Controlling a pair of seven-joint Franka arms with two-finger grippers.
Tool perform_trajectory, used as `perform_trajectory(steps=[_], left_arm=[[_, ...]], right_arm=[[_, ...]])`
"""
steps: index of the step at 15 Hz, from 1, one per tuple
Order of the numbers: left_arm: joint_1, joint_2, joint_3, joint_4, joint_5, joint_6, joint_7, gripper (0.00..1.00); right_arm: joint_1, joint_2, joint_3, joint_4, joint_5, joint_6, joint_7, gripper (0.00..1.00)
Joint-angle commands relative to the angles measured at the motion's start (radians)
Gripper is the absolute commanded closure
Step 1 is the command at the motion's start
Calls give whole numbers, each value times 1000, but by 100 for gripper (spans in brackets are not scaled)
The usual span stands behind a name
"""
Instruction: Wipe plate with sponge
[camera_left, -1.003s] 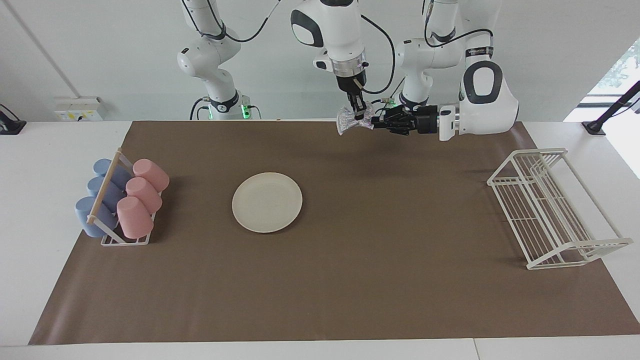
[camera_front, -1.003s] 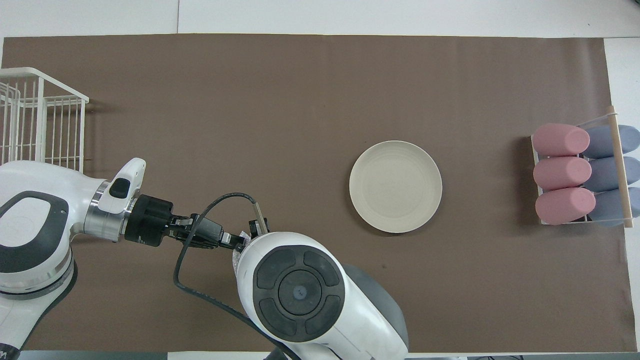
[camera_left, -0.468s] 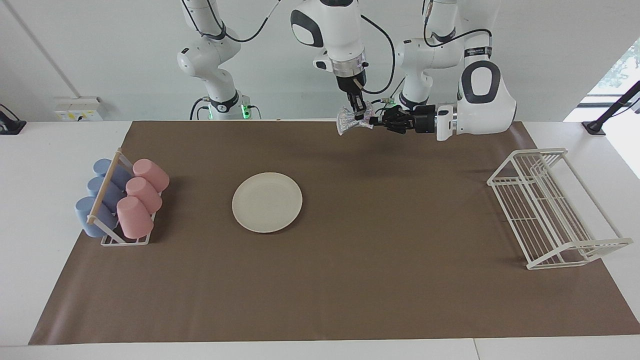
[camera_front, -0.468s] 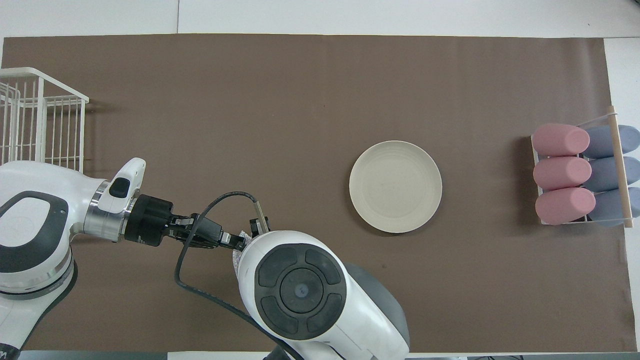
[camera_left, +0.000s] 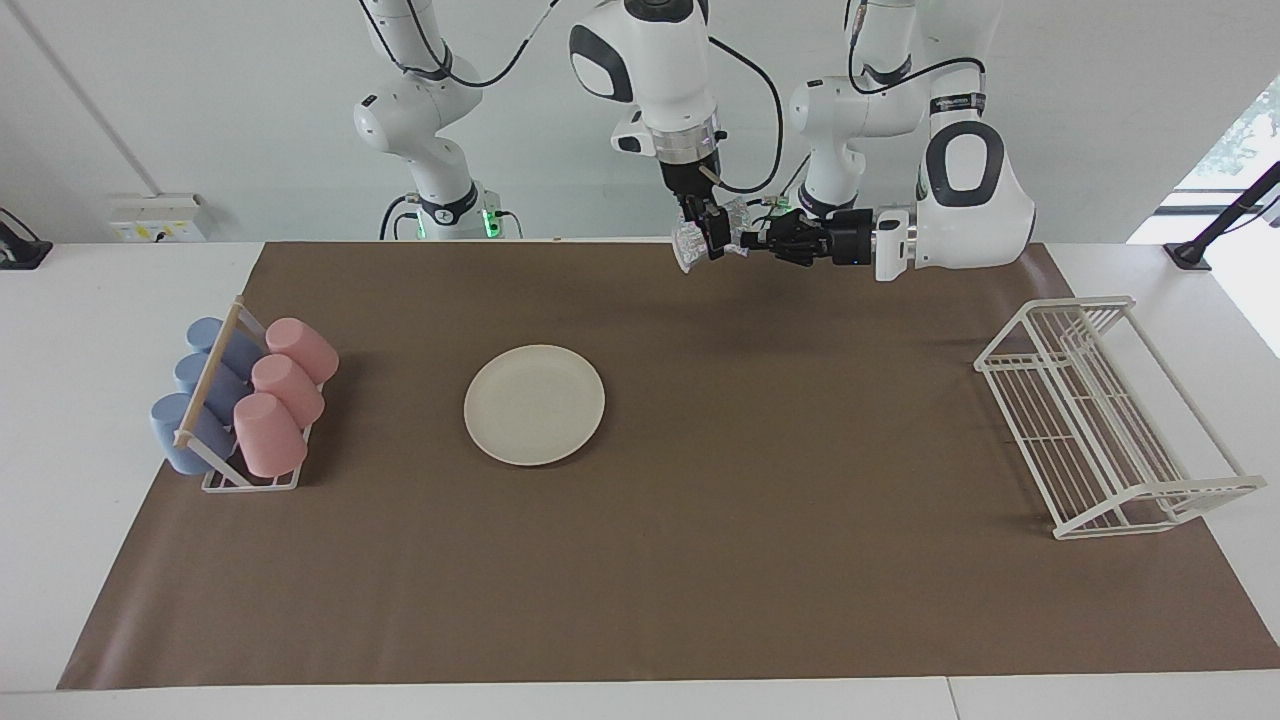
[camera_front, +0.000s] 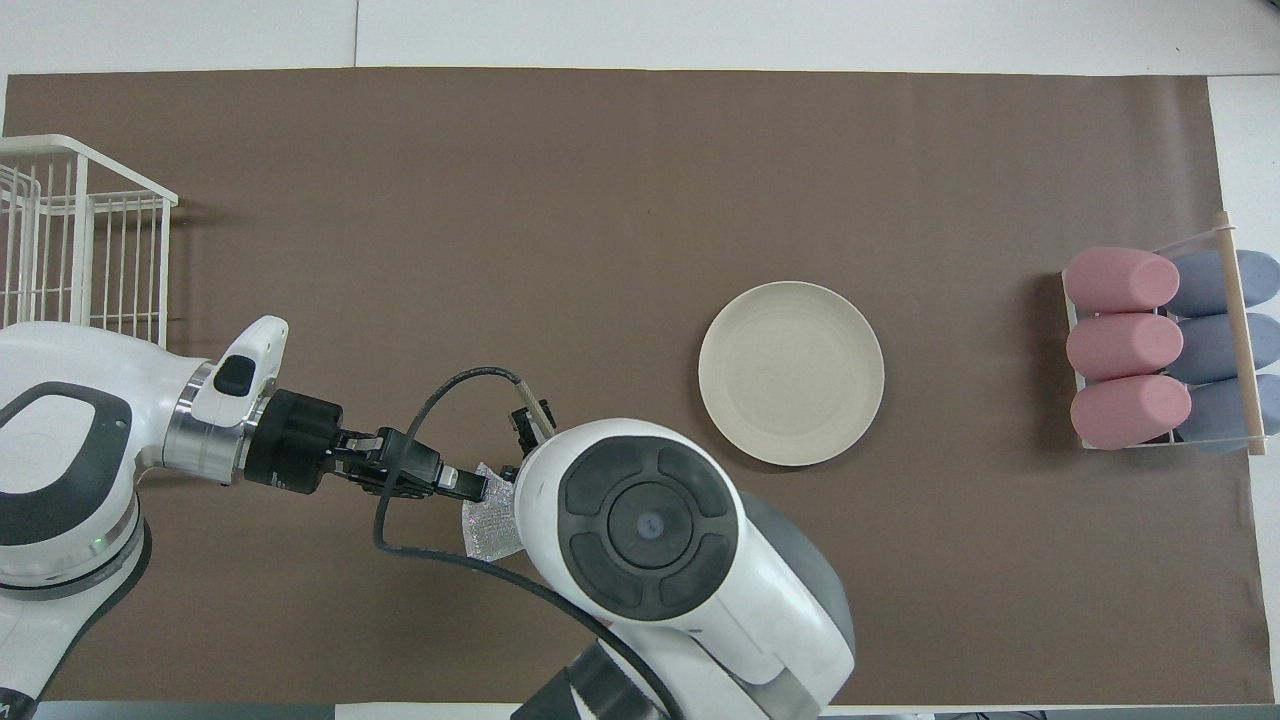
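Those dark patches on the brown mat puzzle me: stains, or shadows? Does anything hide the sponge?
Facing view: soft shadows, not stains, on the mat under the raised sponge and beside the cups. Overhead view: the right arm covers most of the sponge.

lighting bright, even and diffuse in both views. soft, faint shadows lie on the brown mat (camera_left: 700, 560) close under the plate (camera_left: 534, 404), the cup rack (camera_left: 240, 400) and the wire rack (camera_left: 1100, 420). a window (camera_left: 1245, 130) at the left arm's end is overexposed. focus is sharp throughout; no motion blur or edge distortion noted.
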Motion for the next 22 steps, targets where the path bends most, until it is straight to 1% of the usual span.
perform_trajectory(steps=[1, 2, 3, 4, 6, 7, 8, 10, 12, 15, 17, 18, 19, 20, 21, 22], left_arm=[[0, -31, 11, -17, -2, 6, -30, 100], [2, -30, 11, 0, 18, 10, -59, 100], [8, -19, 11, 35, 85, 21, -81, 100], [19, -15, 9, 56, 134, 22, -95, 100], [37, -8, 11, 82, 195, 26, -122, 100], [45, -4, 11, 113, 254, 35, -162, 100], [46, 14, 9, 154, 302, 48, -209, 100], [48, 59, 11, 274, 401, 44, -318, 100], [45, 96, 9, 403, 567, 27, -418, 100], [31, 125, 3, 532, 832, -3, -473, 100], [17, 200, -1, 694, 1022, -113, -500, 100], [-7, 226, -1, 757, 1107, -150, -501, 100], [-27, 241, -1, 788, 1188, -178, -504, 100], [-52, 243, -1, 791, 1281, -198, -504, 100], [-81, 243, -1, 793, 1366, -200, -506, 100], [-101, 243, -1, 791, 1431, -203, -507, 100]], right_arm=[[-114, -56, 1, -48, -13, -50, -488, 0], [-160, -71, 1, -62, -13, -55, -654, 0], [-205, -82, 1, -73, -13, -56, -773, 0], [-246, -93, 1, -85, -13, -56, -867, 0], [-332, -107, 1, -93, -13, -61, -1048, 0], [-377, -113, 1, -95, -13, -65, -1156, 0], [-418, -113, 1, -96, -13, -67, -1250, 0], [-492, -113, 3, -96, -13, -81, -1399, 0], [-536, -114, 1, -98, -13, -104, -1505, 0], [-553, -114, 1, -89, -13, -193, -1579, 0], [-575, -111, -2, -79, -14, -210, -1643, 0], [-592, -110, -2, -76, -23, -213, -1673, 0], [-607, -104, -2, -69, -54, -223, -1724, 0], [-622, -99, -2, -55, -95, -234, -1764, 0], [-627, -90, 0, -38, -126, -256, -1772, 0], [-629, -81, -3, -26, -128, -286, -1773, 0]])
